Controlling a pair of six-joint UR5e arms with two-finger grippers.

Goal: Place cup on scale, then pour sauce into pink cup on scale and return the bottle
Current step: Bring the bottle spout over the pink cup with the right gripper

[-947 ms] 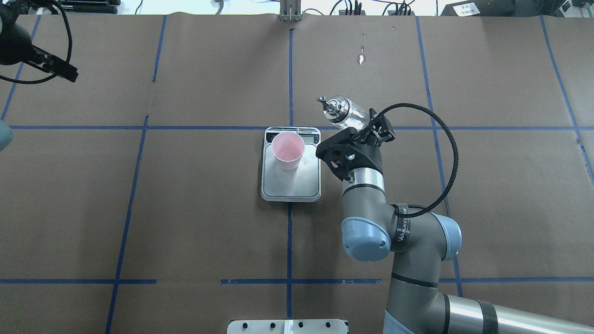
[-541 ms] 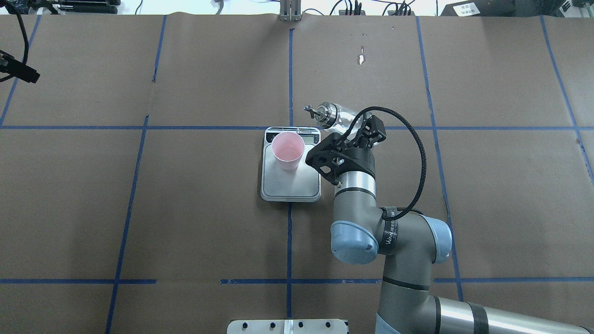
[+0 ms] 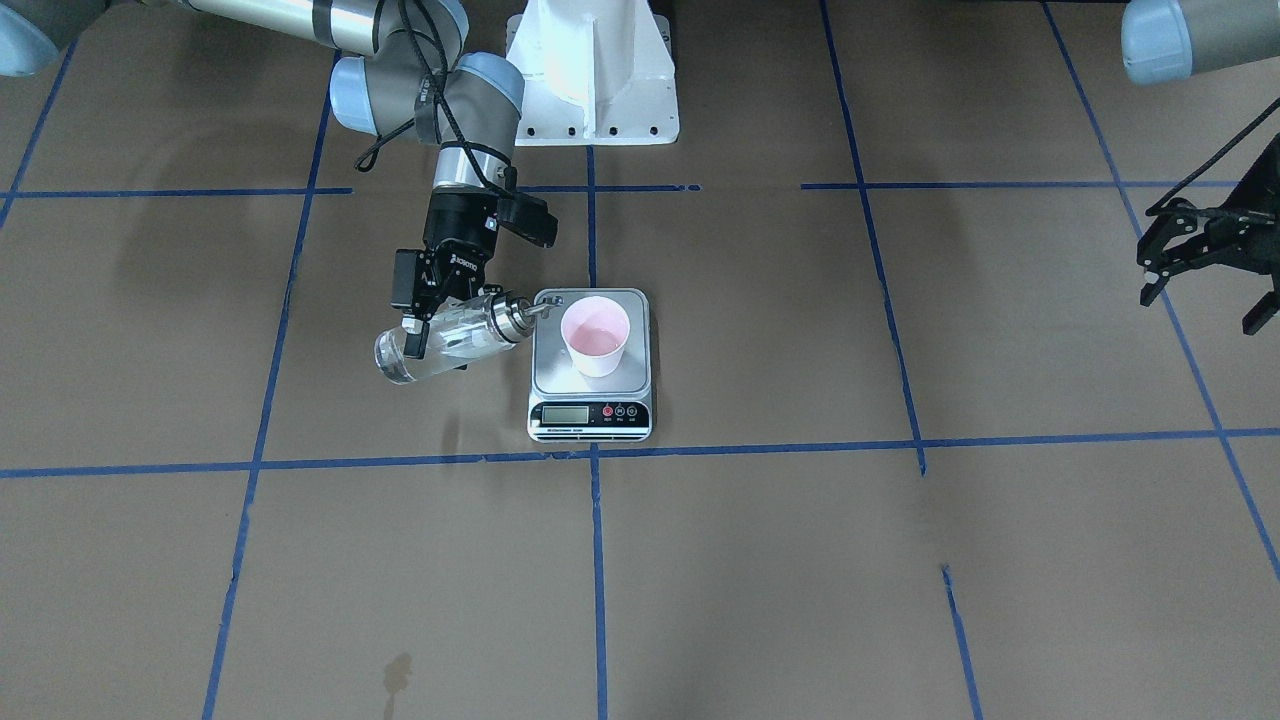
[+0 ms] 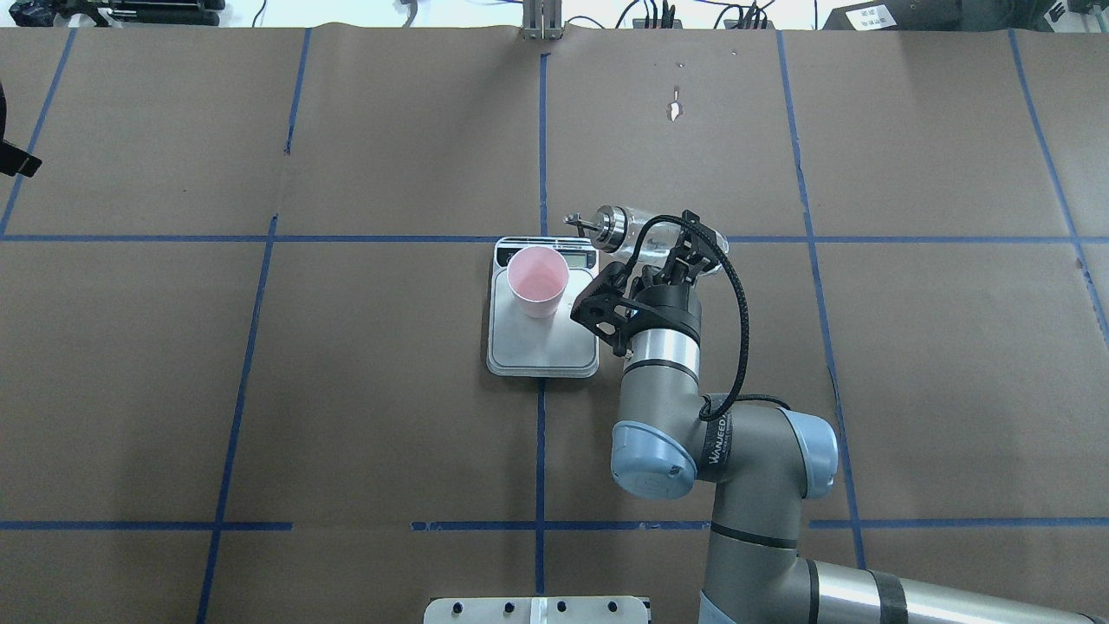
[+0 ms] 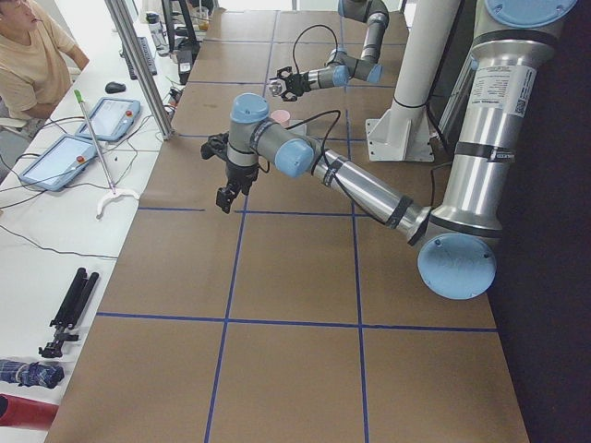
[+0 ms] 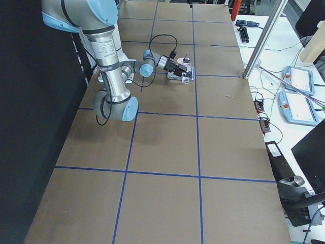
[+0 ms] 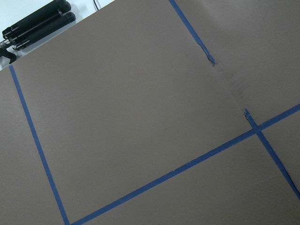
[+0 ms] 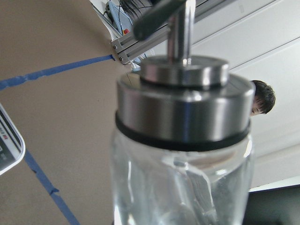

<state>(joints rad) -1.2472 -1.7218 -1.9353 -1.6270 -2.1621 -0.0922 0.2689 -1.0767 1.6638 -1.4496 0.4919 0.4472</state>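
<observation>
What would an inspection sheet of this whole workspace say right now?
surface: brown paper table with a blue tape grid.
job's things: pink cup upright on scale; bottle tipped nearly flat beside them, spout toward the cup; no stream visible.
clutter: one pale scuff in the paper, otherwise nothing seen.
grippers: right gripper, fingers closed on bottle; left gripper open, empty, off to the side.
cables: black cable loops from the right wrist.
surroundings: person and tablets at a side bench.

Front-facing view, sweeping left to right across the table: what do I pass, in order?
bottle → cup → left gripper, jaws open, near the right edge.
</observation>
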